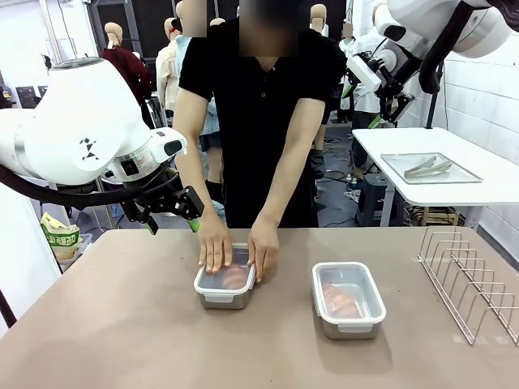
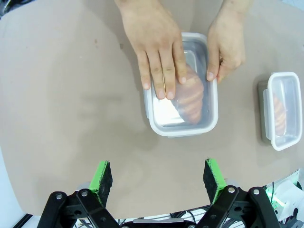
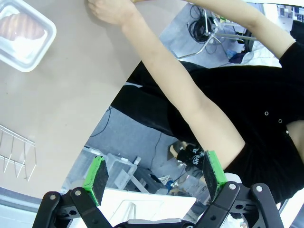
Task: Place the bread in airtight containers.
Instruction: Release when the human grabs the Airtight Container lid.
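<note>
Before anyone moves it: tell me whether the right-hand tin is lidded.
Lidded. The clear lid sits flat over the tin, with the bread showing through it. Whether it is snapped tight cannot be told.

I see bright, even overhead light on the counter [image 1: 122, 324], with soft, faint shadows. Both wrist views bend at the edges. Clear lids [image 2: 183, 85] carry mild glare; focus stays sharp.

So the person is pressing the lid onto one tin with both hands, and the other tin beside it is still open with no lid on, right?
Not quite. The person's hands are indeed pressing the lid on one tin, but the other tin is not open: the front view shows a clear lid already on it, with the bread visible through it. The left wrist view shows that lid too.
</note>
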Motion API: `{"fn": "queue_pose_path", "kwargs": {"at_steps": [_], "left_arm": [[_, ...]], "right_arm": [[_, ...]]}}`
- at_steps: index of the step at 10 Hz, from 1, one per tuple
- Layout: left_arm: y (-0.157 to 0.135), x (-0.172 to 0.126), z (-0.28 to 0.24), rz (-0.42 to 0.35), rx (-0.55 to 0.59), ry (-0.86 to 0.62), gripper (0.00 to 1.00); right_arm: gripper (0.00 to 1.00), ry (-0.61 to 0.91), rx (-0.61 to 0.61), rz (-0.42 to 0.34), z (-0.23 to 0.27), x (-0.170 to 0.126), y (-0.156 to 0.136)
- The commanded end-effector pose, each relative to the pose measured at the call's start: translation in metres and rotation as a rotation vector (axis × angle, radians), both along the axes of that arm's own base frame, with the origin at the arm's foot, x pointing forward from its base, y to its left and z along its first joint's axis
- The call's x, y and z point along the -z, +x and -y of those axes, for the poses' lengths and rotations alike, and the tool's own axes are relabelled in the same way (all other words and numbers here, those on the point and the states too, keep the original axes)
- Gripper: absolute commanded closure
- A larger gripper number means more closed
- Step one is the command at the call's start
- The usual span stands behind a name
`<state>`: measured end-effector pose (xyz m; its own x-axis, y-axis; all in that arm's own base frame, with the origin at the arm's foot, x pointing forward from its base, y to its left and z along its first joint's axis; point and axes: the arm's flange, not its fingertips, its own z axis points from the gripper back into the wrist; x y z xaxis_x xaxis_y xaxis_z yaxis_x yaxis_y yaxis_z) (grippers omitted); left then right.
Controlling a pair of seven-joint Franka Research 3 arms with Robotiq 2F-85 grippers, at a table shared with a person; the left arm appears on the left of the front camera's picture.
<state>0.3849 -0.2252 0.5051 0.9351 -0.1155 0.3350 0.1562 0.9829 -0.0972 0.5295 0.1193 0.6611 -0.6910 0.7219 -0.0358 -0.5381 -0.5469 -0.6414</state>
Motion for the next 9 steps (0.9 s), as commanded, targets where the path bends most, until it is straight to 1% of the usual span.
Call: {"fn": "queue_pose_path", "kwargs": {"at_steps": [1,9], "left_arm": [[0.0005,-0.0009,-0.0009,0.004,-0.003,0.006,0.00],[0.0005,-0.0009,-0.0009,0.004,-0.003,0.006,0.00]], "right_arm": [[0.00,-0.001,-0.002,0.004,0.0002,-0.0001,-0.0002],[0.00,-0.001,-0.002,0.004,0.0002,-0.0001,-0.0002]]}}
